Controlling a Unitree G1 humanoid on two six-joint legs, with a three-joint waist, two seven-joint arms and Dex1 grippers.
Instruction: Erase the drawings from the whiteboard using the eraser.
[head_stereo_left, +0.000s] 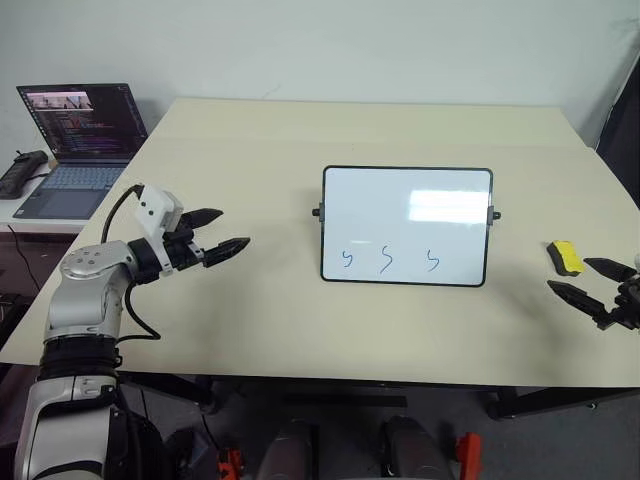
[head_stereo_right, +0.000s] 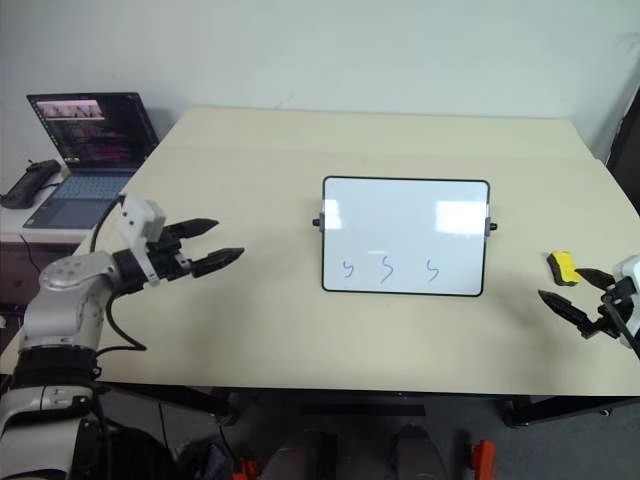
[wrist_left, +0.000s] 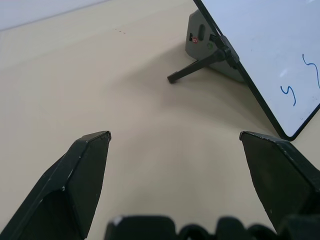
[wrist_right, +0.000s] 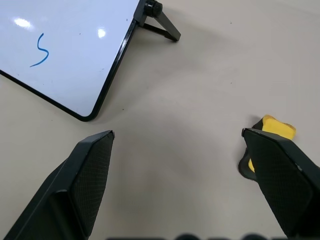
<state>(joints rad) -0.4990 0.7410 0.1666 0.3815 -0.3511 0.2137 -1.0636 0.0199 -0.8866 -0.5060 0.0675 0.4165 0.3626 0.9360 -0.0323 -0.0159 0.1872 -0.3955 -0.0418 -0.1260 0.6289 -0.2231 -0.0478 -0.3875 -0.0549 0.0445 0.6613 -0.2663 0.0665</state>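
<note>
An open laptop (head_stereo_left: 78, 140) sat far left, off the matte beige table (head_stereo_left: 260, 300). The left gripper (head_stereo_left: 224, 233) hovered spread wide, empty. The glossy black-framed whiteboard (head_stereo_left: 407, 200) stood mid-table, three blue squiggly drawings (head_stereo_left: 386, 260) along its near edge. Right, the blocky yellow eraser (head_stereo_left: 566, 257) lay just beside the wide-open, empty right gripper (head_stereo_left: 583, 279).

The right gripper (wrist_right: 177, 137) hangs over the beige desk (wrist_right: 190, 90) with its two black fingers (wrist_right: 87, 180) spread wide and nothing between them. The yellow eraser (wrist_right: 277, 127) lies on the desk, partly hidden behind one fingertip. The whiteboard (wrist_right: 75, 50) stands propped nearby, one blue drawing (wrist_right: 39, 50) near its rounded corner.
</note>
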